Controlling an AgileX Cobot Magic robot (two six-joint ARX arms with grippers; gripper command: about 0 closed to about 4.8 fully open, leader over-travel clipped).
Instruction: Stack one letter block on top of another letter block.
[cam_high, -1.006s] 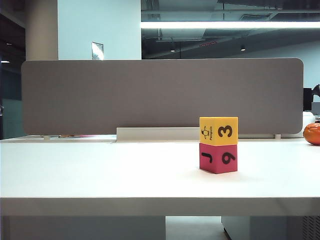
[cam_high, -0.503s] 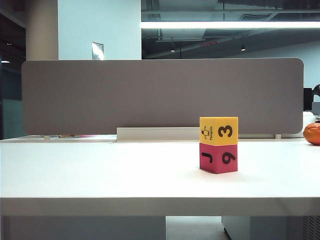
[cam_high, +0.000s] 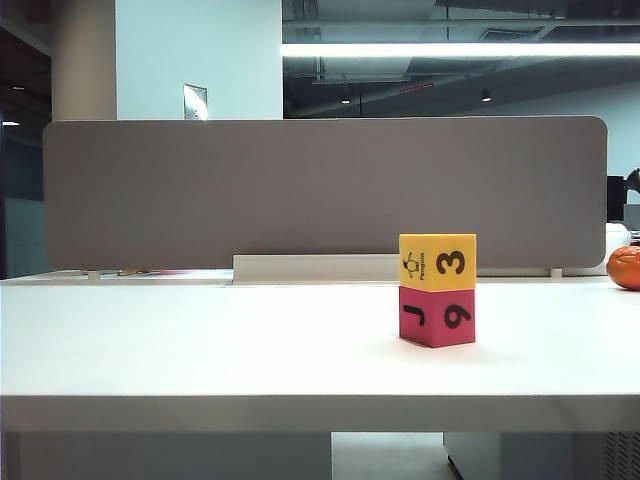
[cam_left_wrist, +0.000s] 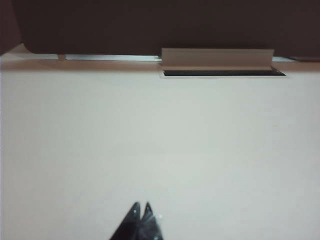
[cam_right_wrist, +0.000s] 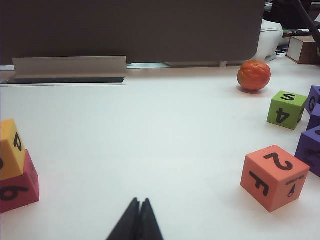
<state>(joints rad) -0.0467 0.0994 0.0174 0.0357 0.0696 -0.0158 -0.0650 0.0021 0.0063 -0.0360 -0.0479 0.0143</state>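
Note:
The yellow letter block (cam_high: 437, 262) with a dark "3" and a penguin picture rests squarely on the pink-red letter block (cam_high: 437, 316) marked "J" and "9", right of the table's middle. The right wrist view catches the same stack at its edge: yellow block (cam_right_wrist: 11, 148) over pink-red block (cam_right_wrist: 19, 185). My left gripper (cam_left_wrist: 141, 205) is shut and empty over bare table, with no block in its view. My right gripper (cam_right_wrist: 139, 201) is shut and empty, well apart from the stack. Neither arm shows in the exterior view.
An orange fruit-like ball (cam_high: 625, 267) lies at the far right. The right wrist view also shows an orange block (cam_right_wrist: 273, 177), a green block (cam_right_wrist: 287, 109) and purple blocks (cam_right_wrist: 311, 149). A grey divider panel (cam_high: 320, 190) and a white rail (cam_high: 315, 268) close off the table's back.

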